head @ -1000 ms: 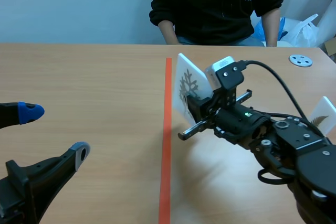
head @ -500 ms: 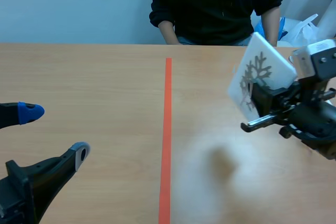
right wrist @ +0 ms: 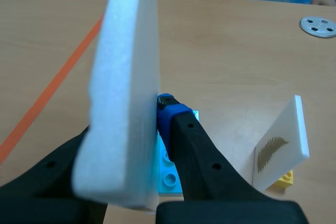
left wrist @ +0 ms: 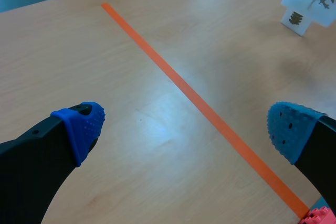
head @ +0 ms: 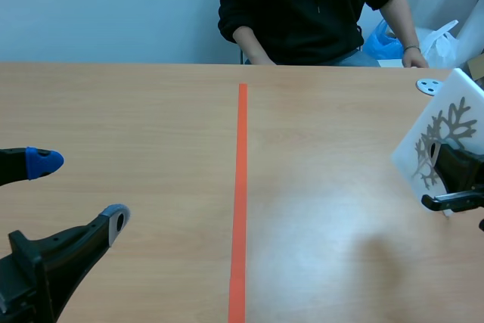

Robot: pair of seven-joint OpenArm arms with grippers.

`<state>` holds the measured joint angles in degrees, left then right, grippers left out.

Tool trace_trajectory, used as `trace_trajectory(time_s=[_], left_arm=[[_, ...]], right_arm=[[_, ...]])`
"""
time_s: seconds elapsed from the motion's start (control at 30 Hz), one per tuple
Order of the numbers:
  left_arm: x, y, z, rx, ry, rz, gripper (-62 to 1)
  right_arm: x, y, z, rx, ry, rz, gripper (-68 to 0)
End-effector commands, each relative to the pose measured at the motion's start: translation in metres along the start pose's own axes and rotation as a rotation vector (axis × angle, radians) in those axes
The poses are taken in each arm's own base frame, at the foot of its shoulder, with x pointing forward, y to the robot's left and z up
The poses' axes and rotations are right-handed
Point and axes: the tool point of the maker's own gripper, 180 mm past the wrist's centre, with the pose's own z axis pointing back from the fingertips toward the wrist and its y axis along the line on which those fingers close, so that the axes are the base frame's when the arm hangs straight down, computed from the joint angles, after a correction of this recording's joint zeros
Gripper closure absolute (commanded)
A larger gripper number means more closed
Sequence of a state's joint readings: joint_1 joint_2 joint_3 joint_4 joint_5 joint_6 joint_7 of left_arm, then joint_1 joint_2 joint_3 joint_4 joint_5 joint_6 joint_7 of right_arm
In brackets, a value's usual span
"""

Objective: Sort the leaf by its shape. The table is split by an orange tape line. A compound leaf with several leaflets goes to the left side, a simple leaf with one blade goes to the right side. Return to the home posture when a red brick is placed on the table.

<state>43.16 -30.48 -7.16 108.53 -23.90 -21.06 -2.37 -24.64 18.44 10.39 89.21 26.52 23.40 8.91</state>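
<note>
White foam card (head: pixel 456 93) printed with grey lobed leaf (head: pixel 448 132), tilted, clamped in right tool (right wrist: pixel 128 120), left tool (left wrist: pixel 186 127) released

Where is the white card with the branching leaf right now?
The white card is clamped in the right end effector at the scene view's far right, right of the orange tape line, near a smaller leaf card.
</note>
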Motion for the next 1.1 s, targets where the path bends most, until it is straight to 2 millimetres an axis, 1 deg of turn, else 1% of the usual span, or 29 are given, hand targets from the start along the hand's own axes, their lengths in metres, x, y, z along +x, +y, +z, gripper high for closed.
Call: trace_trajectory(time_s=[0.0, 0.13, 0.27, 0.43, 0.7, 0.87, 0.93, 1.07], left_arm=[[0.01, -0.002, -0.001, -0.005, -0.038, 0.004, -62.3], [0.01, -0.002, -0.001, -0.005, -0.038, 0.004, -62.3], [0.01, -0.002, -0.001, -0.005, -0.038, 0.004, -62.3], [0.01, -0.002, -0.001, -0.004, -0.038, 0.004, -62.3], [0.011, -0.002, -0.002, 0.013, -0.047, 0.02, -62.3], [0.011, -0.001, -0.002, 0.02, -0.05, 0.025, -62.3], [0.011, -0.001, -0.002, 0.02, -0.05, 0.025, -62.3], [0.011, -0.001, -0.002, 0.02, -0.05, 0.025, -62.3]], right_arm=[[0.002, -0.006, -0.002, -0.011, -0.02, -0.016, -1.5], [-0.015, -0.019, -0.005, -0.047, 0.011, -0.04, -1.5], [-0.032, -0.037, -0.009, -0.101, 0.035, -0.067, -1.5], [-0.045, -0.052, -0.015, -0.142, 0.046, -0.098, -1.5], [-0.064, -0.069, -0.02, -0.199, 0.064, -0.134, -1.5], [-0.066, -0.073, -0.019, -0.214, 0.057, -0.137, -1.8], [-0.066, -0.074, -0.019, -0.222, 0.057, -0.135, -6.3], [-0.065, -0.074, -0.019, -0.222, 0.055, -0.135, -19.6]])
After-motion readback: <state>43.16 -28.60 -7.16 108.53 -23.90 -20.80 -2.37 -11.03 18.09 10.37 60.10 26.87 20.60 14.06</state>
